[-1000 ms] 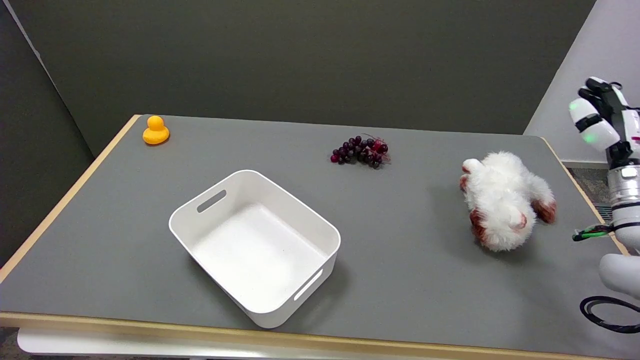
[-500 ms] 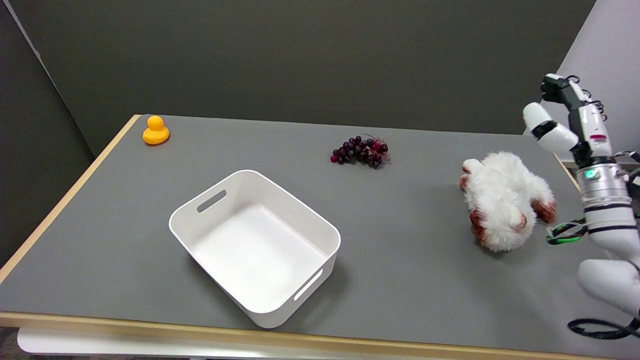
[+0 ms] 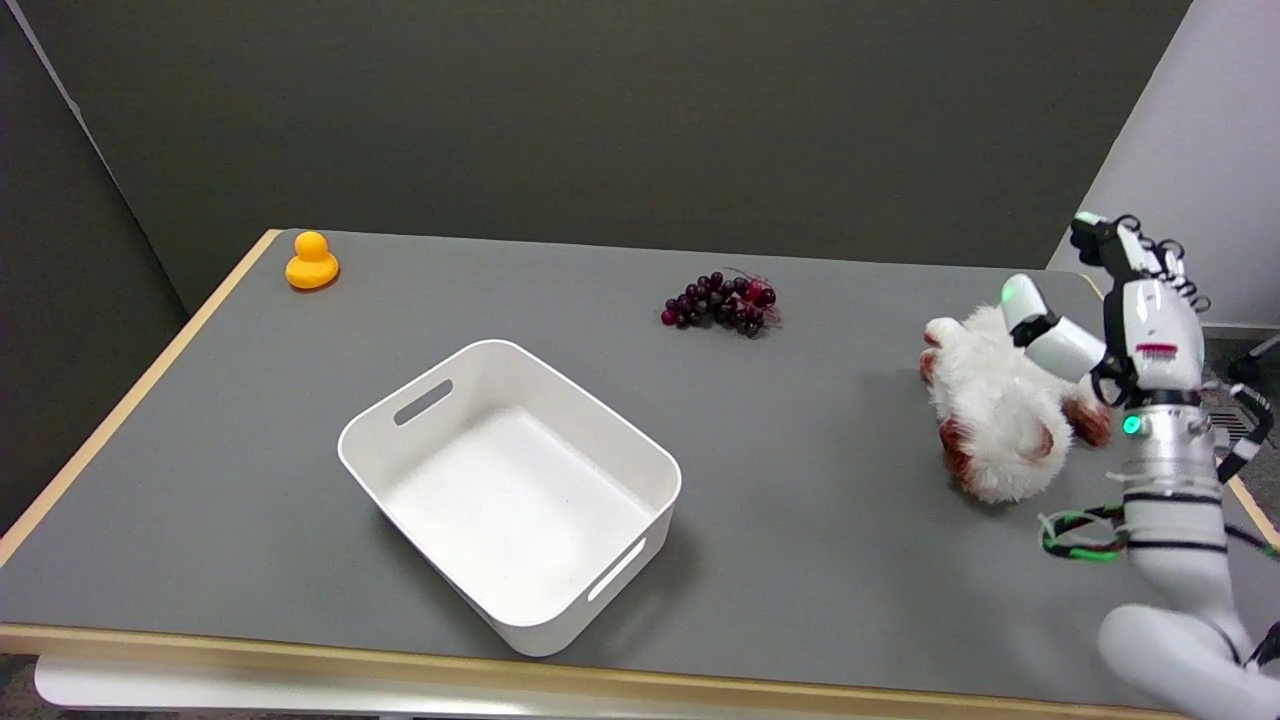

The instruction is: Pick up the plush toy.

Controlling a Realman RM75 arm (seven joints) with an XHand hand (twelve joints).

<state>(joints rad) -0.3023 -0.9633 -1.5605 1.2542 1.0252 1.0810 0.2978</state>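
One soft plush toy (image 3: 995, 405) lies at the right side of the bench (image 3: 800, 500), and the robot hand (image 3: 1125, 315), spread wide and holding nothing beside it, should come lower and close around the thick white body.

You are looking at a plush toy (image 3: 1000, 410) lying near the table's (image 3: 820, 560) right edge, with your right hand (image 3: 1110, 310) hanging just beside it on that side, one finger (image 3: 1040, 325) overlapping its top. Nothing is standing close around the toy; bare table is lying open toward the near edge. The grapes (image 3: 722, 302) are sitting well apart toward the far edge, the white bin (image 3: 510, 490) well apart mid-table, the duck (image 3: 311, 262) at the far left corner.
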